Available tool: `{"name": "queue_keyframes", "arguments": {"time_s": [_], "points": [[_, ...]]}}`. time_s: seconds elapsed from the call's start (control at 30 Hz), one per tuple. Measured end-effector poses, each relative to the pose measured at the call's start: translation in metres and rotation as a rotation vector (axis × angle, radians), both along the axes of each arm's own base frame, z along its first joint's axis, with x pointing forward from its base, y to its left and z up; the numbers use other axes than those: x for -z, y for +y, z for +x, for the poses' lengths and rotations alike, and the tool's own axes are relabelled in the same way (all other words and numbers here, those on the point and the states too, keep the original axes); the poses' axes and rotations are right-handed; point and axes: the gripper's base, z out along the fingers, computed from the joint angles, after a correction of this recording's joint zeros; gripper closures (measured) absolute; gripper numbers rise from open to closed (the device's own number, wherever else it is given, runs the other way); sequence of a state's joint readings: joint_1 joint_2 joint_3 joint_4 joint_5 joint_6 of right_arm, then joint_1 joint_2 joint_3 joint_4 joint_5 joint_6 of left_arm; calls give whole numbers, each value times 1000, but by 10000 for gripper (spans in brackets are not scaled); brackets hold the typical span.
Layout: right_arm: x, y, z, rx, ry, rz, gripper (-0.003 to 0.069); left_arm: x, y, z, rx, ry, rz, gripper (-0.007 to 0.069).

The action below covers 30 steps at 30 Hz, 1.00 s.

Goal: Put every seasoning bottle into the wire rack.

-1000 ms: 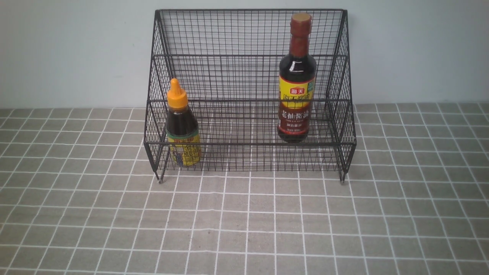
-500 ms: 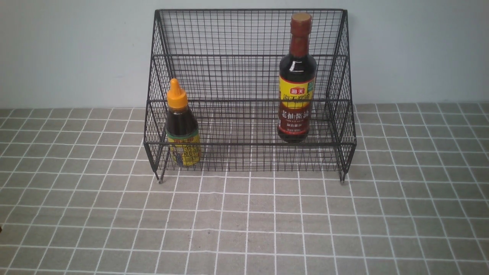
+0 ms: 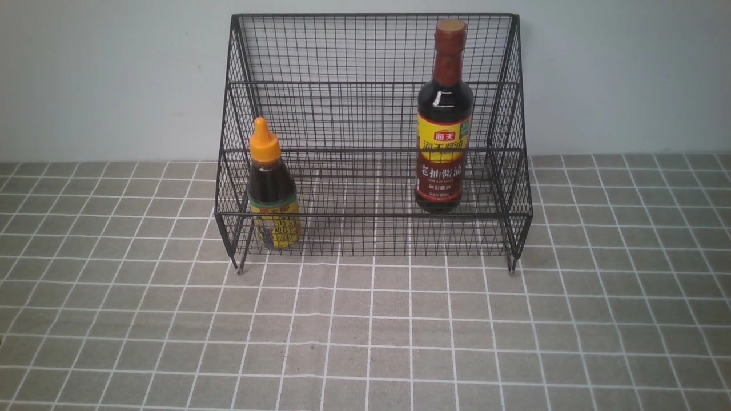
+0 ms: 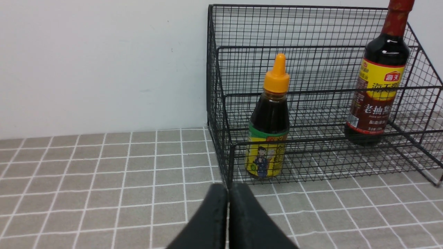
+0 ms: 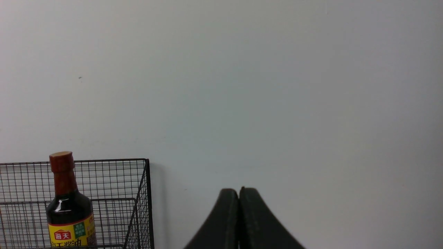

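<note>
The black wire rack (image 3: 371, 83) stands at the back of the table against the wall. The short squat bottle (image 3: 272, 188) with the orange nozzle cap stands upright in the rack's lowest tier at its left end. The tall bottle (image 3: 444, 123) with the brown-red neck wrap stands upright on the tier at the right. Both also show in the left wrist view: the short bottle (image 4: 269, 121) and the tall bottle (image 4: 379, 79). My left gripper (image 4: 228, 188) is shut and empty, in front of the rack's left corner. My right gripper (image 5: 238, 191) is shut and empty, facing the wall right of the rack (image 5: 147, 204). Neither gripper shows in the front view.
A grey checked cloth (image 3: 365, 331) covers the table in front of the rack. A pale wall (image 3: 114, 74) stands right behind the rack.
</note>
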<state>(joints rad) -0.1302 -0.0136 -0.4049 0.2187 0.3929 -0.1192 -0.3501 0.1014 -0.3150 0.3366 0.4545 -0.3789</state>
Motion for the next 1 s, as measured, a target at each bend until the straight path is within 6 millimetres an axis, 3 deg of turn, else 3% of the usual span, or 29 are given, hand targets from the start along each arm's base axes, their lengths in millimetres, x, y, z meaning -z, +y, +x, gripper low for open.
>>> {"name": "queue_keyframes", "arguments": {"time_s": [0.3,0.7,1.0], "points": [[0,0,0,0,0,0,669,6,4,-7,-71,-39,46,631],[0,0,0,0,1,0,669,100,2,5,-124,145,225,631],[0,0,0,0,1,0,669,102,2,5,-121,153,221,631]]}}
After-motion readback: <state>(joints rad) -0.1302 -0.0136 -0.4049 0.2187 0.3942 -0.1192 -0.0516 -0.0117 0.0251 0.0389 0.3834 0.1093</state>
